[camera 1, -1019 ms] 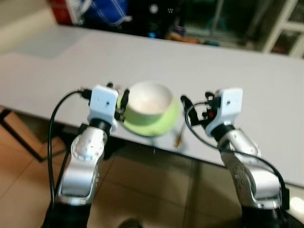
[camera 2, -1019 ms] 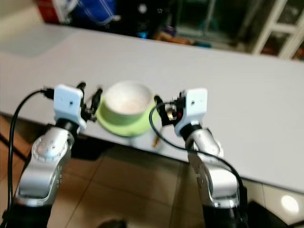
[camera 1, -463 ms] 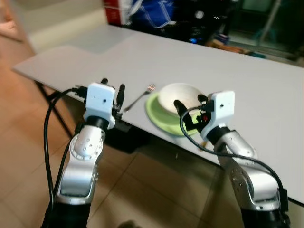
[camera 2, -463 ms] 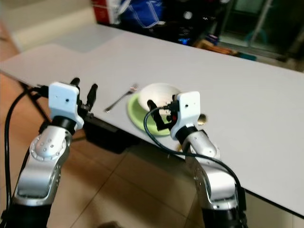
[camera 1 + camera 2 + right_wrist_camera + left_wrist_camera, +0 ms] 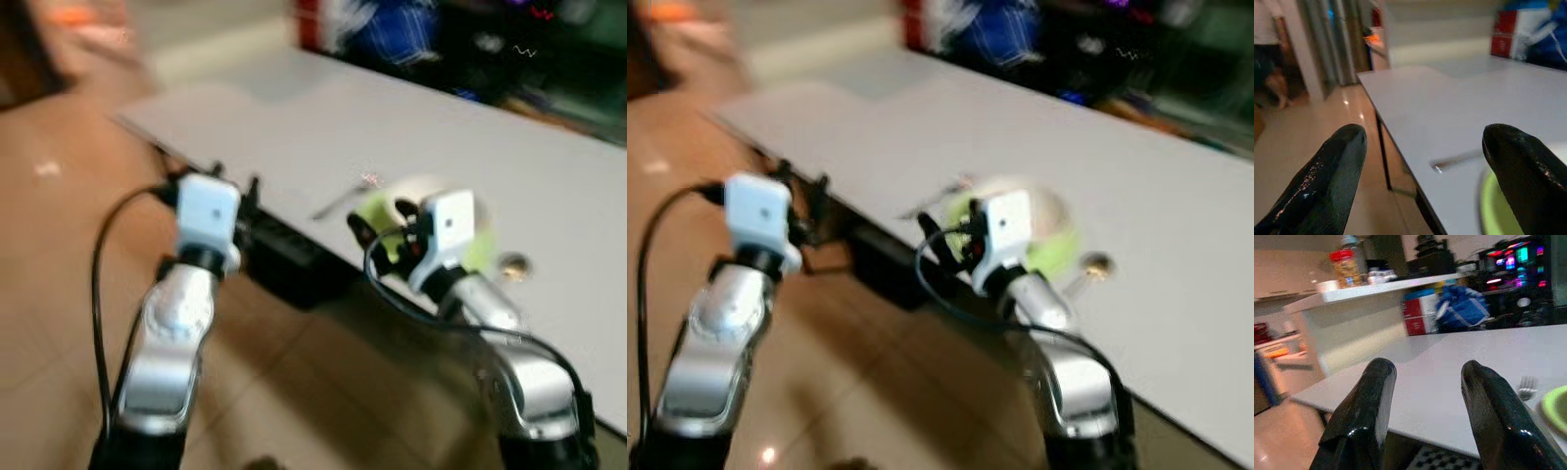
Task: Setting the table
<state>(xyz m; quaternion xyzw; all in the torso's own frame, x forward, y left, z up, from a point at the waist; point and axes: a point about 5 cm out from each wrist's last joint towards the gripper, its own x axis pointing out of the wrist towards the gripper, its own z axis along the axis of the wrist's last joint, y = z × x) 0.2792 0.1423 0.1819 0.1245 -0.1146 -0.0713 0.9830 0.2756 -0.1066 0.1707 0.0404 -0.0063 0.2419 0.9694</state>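
Note:
A green plate [image 5: 384,212] with a white bowl [image 5: 419,190] on it sits near the front edge of the white table [image 5: 294,117]. A fork [image 5: 343,201] lies to its left and a gold spoon [image 5: 509,262] to its right. My right gripper [image 5: 380,231] stands open and empty just in front of the plate, above the table edge. In the right wrist view the fork [image 5: 1452,161] and plate rim [image 5: 1498,205] lie between the spread fingers. My left gripper [image 5: 235,178] is open and empty, left of the fork at the table edge. The picture is blurred.
A red box [image 5: 1420,318] and a blue bag [image 5: 1462,308] stand beyond the table's far side. A dark frame [image 5: 284,257] sits under the table. Tiled floor [image 5: 59,294] lies to the left. A person [image 5: 1268,49] stands far off in the right wrist view.
The whole picture has swung, so the plate and table now sit further right and the floor shows on the left. Both grippers keep the same open pose.

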